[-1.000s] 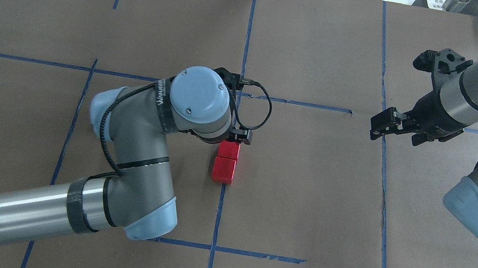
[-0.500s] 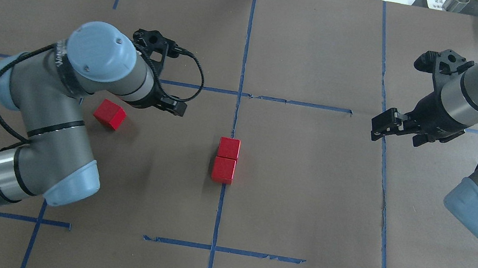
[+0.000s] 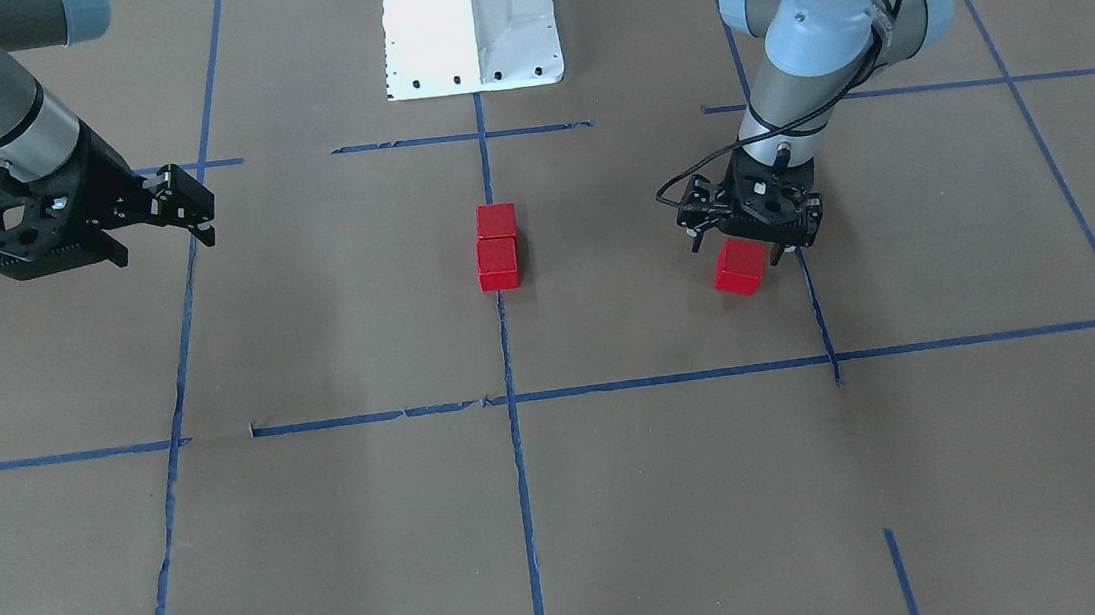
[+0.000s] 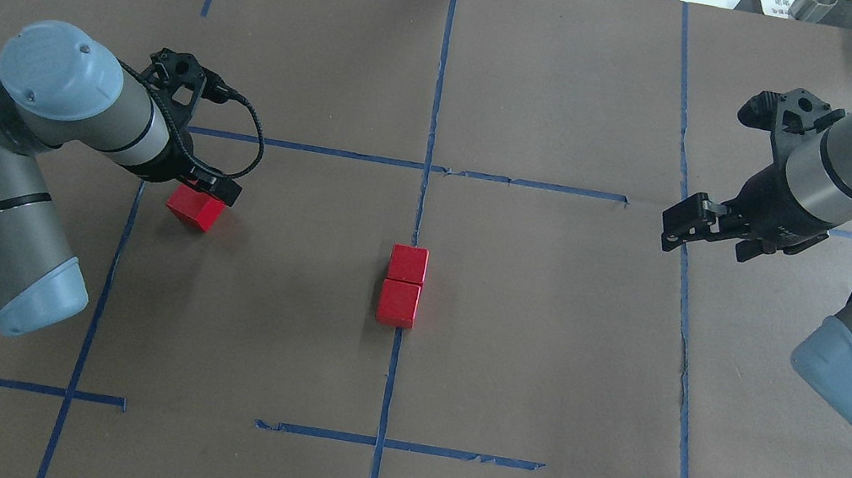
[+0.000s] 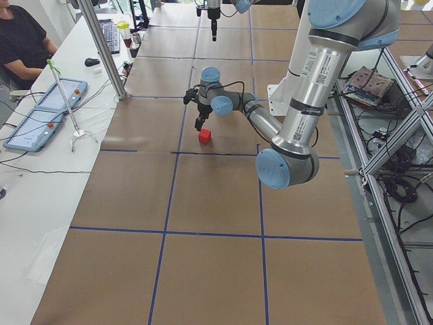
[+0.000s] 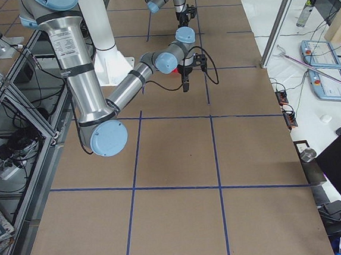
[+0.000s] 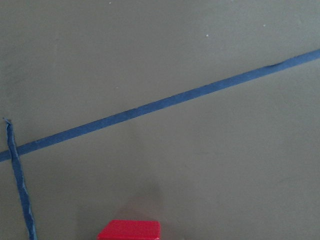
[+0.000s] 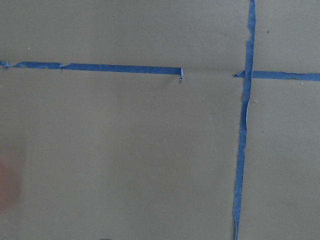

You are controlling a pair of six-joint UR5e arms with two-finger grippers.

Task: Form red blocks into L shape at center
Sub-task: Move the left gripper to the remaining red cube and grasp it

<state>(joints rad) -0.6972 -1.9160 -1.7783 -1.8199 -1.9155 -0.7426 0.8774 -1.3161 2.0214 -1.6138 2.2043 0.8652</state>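
Observation:
Two red blocks sit touching in a short row on the vertical blue tape line at the center; they also show in the front view. The third red block lies apart on the left side, near a blue line; in the front view it is at the right. My left gripper hangs open just over this block, not gripping. The left wrist view shows only the block's top edge. My right gripper is open and empty, far right of the center.
The white robot base plate stands at the robot's side of the table. Blue tape lines divide the brown paper into cells. An operator sits at a side table with tablets.
My left arm has swung from the two center blocks out to the left and now hangs over the third block. The center blocks and the right arm have not moved.

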